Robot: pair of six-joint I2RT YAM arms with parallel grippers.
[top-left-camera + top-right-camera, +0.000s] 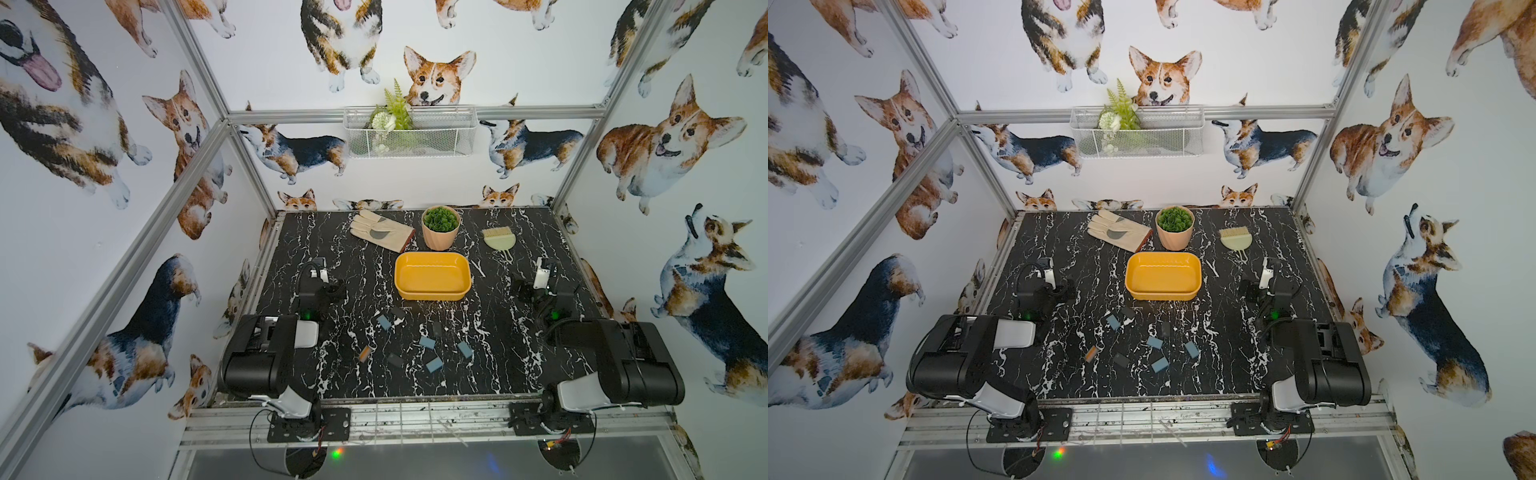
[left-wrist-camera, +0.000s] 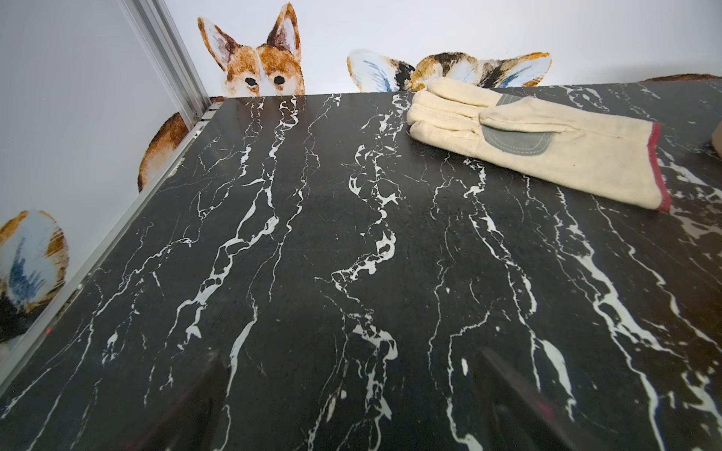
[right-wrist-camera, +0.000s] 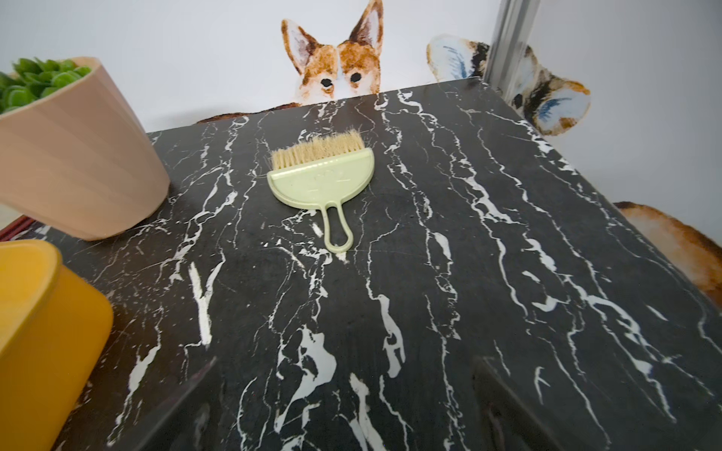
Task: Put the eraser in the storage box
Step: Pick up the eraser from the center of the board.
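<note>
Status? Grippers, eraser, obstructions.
Left gripper open, empty; right gripper open, empty. Erasers loose on table, none in storage box. Nothing blocks the box.

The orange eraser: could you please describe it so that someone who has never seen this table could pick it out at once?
Find the yellow storage box in the middle of the black marble table. In front of it, toward the robot, lie small scattered erasers; the orange eraser is the one furthest to the robot's left. Its neighbours are blue or black.
</note>
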